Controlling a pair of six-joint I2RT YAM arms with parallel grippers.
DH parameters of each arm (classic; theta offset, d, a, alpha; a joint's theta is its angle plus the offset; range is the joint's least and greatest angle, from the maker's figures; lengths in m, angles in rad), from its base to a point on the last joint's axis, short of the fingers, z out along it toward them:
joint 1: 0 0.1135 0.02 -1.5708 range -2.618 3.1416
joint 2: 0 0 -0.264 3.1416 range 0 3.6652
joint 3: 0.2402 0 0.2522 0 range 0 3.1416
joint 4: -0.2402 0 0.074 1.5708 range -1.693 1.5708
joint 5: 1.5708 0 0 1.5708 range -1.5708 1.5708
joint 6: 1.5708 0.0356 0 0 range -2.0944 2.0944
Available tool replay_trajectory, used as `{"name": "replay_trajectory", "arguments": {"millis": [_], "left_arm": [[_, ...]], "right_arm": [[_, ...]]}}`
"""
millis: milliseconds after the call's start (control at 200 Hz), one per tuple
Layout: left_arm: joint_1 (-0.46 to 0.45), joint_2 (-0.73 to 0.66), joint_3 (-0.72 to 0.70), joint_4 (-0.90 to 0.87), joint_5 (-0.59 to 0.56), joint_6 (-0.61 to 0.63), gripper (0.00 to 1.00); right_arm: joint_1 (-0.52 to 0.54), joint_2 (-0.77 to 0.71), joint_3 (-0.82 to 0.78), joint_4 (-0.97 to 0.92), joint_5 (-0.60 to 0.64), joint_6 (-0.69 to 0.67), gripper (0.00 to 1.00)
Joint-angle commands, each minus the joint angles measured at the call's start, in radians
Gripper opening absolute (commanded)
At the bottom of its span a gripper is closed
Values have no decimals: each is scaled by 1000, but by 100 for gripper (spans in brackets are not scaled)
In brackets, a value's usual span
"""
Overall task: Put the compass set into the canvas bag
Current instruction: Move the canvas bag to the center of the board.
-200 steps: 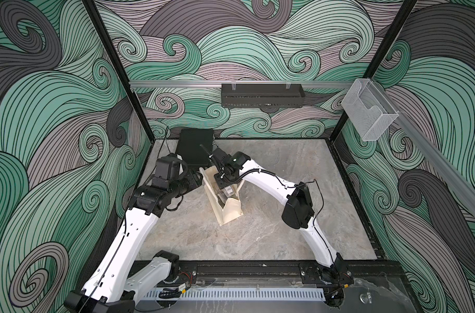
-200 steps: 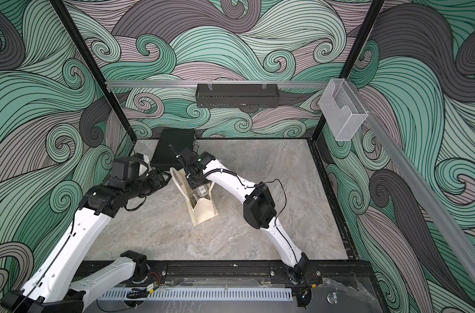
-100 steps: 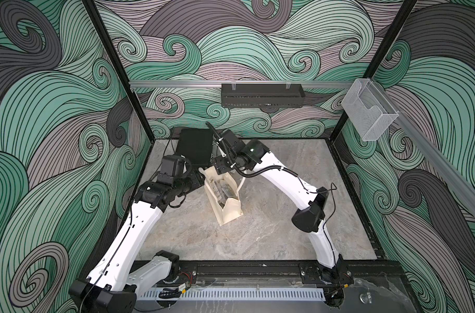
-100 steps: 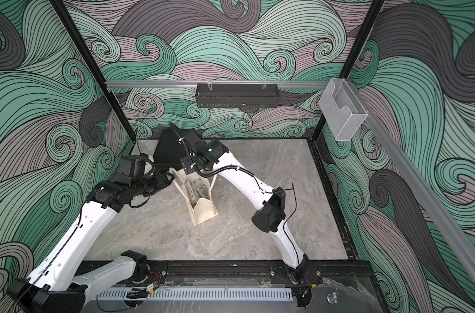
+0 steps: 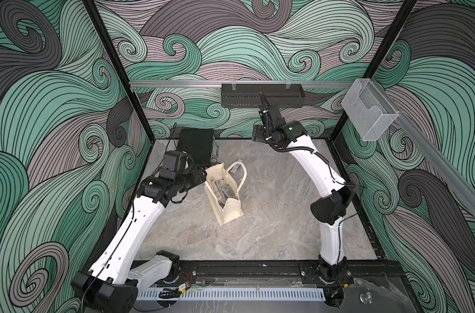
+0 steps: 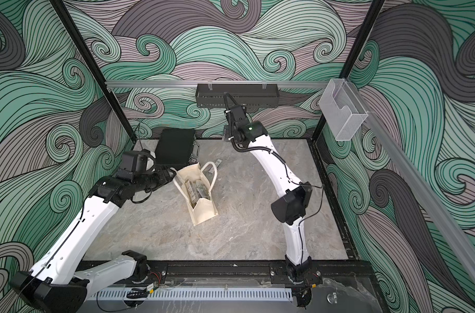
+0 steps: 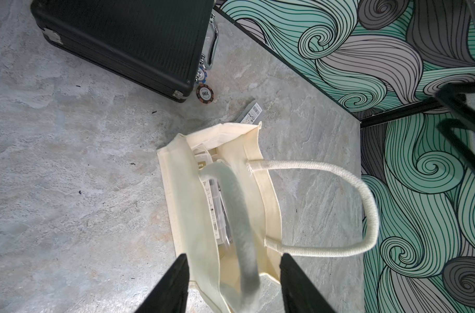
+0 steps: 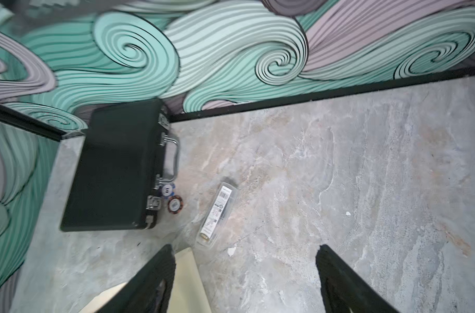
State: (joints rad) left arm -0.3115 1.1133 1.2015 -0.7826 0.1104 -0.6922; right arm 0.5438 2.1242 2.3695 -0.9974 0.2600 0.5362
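**Compass set in the bag, both grippers open**

The canvas bag (image 5: 232, 210) (image 6: 204, 212) is stood upright on the tabletop (image 5: 271, 225), left of centre and towards the back left corner, with its mouth open. The compass set (image 5: 222, 189) (image 6: 197, 189), a clear labelled pack, is seen lying inside the bag in both top views and in the left wrist view (image 7: 213, 208).

The left gripper (image 5: 201, 174) (image 7: 232, 256) is held at the bag's back end, at rim height. Its fingers (image 7: 181, 271) are seen apart, straddling the end of the bag. One handle loop (image 7: 240, 216), blurred, runs up between them; no clamping on it can be made out. The second loop (image 7: 366, 211) stands up in an arch above the rim on the bag's right side.

The right gripper (image 5: 258, 134) (image 8: 246, 248) is raised above the back edge of the tabletop, well apart from the bag. Its fingers (image 8: 160, 271) are spread wide, with nothing between them.

A black case (image 5: 195, 146) (image 8: 114, 173) is laid flat in the back left corner. Two poker chips (image 8: 175, 204) (image 7: 204, 94) are found just beside its latch side. A small clear box (image 8: 217, 214) (image 7: 251, 113) lies on the tabletop just behind the bag.
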Motion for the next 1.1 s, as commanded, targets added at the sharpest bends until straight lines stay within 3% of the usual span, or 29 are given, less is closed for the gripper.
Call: {"name": "replay_trajectory", "arguments": {"millis": [0, 160, 305, 475, 645, 1091], "left_arm": [[-30, 47, 47, 9, -18, 3, 56], [-43, 98, 59, -10, -39, 14, 52], [-43, 104, 60, -58, -87, 29, 30], [-42, 77, 33, -81, -135, 35, 19], [-35, 36, 22, -112, -173, 29, 0], [73, -28, 79, -247, -193, 111, 0]], "right_arm": [[21, 105, 57, -51, -71, 21, 81], [19, 246, 116, -56, -105, 47, 80], [27, 367, 191, -66, -140, 63, 79], [41, 463, 233, -54, -160, 78, 78], [61, 516, 240, -32, -150, 73, 79], [89, 581, 235, 40, -108, 116, 80]]}}
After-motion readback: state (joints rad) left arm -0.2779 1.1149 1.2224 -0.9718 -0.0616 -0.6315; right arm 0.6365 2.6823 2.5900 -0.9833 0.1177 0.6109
